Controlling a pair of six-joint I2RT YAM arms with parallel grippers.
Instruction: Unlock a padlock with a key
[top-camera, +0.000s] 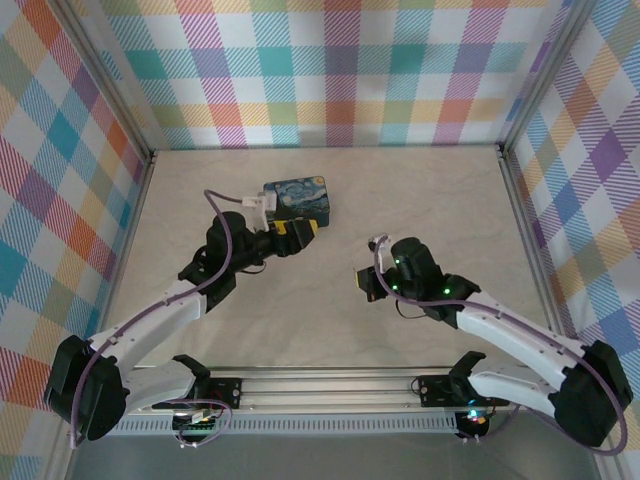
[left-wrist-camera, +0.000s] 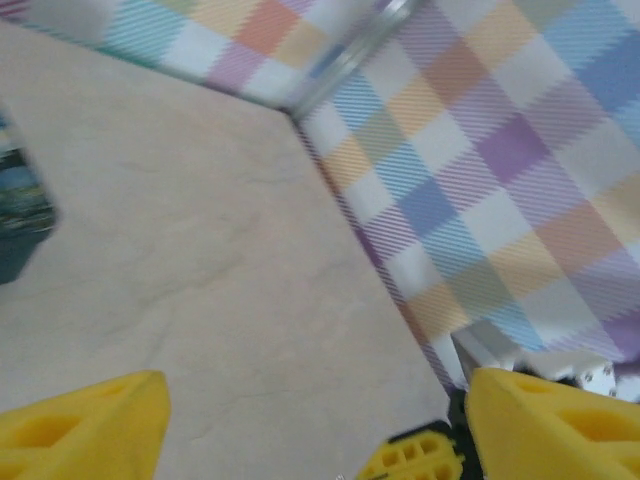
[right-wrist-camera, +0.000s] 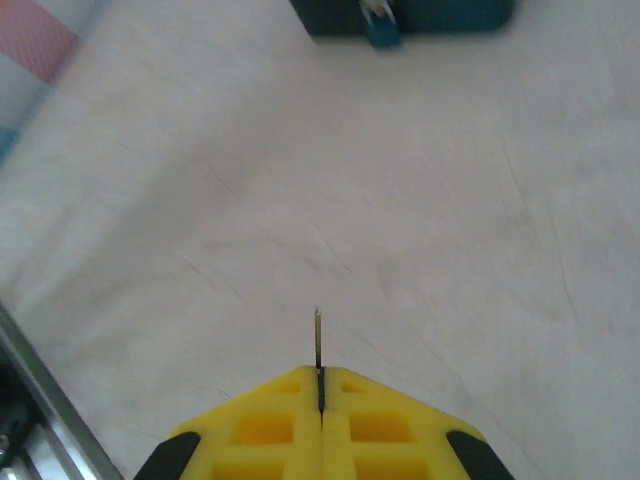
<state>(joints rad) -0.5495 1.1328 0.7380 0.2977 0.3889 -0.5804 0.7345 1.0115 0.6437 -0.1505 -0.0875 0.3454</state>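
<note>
The right hand (right-wrist-camera: 321, 378) is clamped shut on a thin metal key (right-wrist-camera: 317, 335). Well ahead of it sits the tiny blue padlock (right-wrist-camera: 381, 33), silver-shackled, just before a dark tin (right-wrist-camera: 450, 12). The left hand (left-wrist-camera: 318, 410) gapes wide, holding nothing.

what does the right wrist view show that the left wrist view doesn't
Right wrist view: the right pincer shut on a thin key that pokes out past the fingertips, and the small blue padlock, blurred, by the tin. Left wrist view: the left pincer open, and a corner of the plaid wall. Both: the tin at the frame edge and the pale table.
</note>
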